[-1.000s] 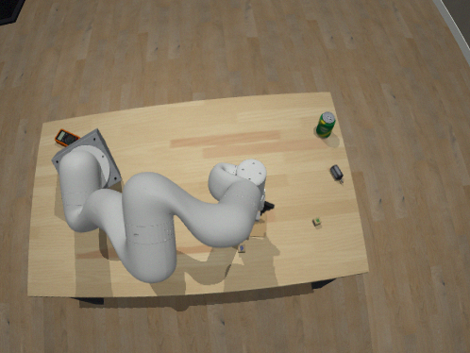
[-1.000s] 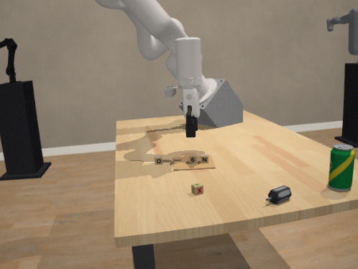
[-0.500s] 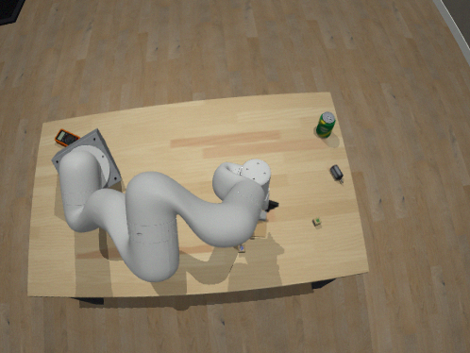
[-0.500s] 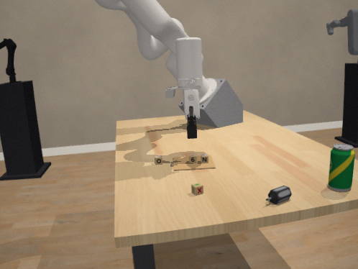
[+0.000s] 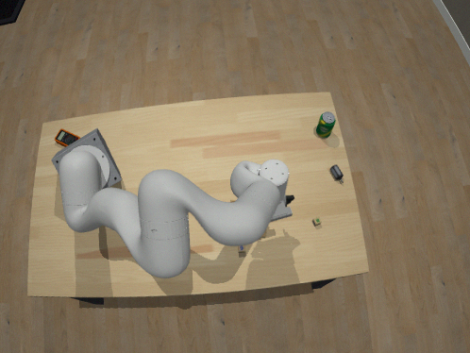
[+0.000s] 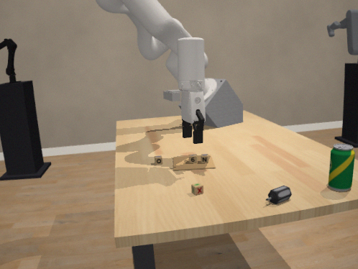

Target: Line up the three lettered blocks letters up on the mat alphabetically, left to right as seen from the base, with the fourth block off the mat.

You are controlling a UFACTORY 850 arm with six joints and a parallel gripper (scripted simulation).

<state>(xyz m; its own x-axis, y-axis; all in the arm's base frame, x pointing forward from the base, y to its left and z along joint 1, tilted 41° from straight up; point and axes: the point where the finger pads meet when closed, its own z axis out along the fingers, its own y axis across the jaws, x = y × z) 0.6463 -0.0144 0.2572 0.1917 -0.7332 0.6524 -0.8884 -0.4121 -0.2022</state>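
In the exterior view a thin tan mat (image 6: 194, 164) lies near the middle of the table. Two blocks stand on it side by side, one whose face reads like "6" (image 6: 193, 158) and one marked "N" (image 6: 204, 158). A block marked "O" (image 6: 158, 160) stands on the table just left of the mat. A block with a red X on its side and a green top (image 6: 197, 189) (image 5: 317, 222) stands apart, nearer the table's front edge. My gripper (image 6: 193, 135) hangs open and empty, well above the mat's blocks. From above, the arm hides the mat and most of the blocks.
A green can (image 6: 341, 167) (image 5: 325, 124) stands at a table corner. A small black cylinder (image 6: 279, 194) (image 5: 336, 172) lies near the edge. An orange multimeter (image 5: 66, 138) lies beside the arm's base (image 5: 87, 158). Black stands (image 6: 19, 133) are on the floor beside the table.
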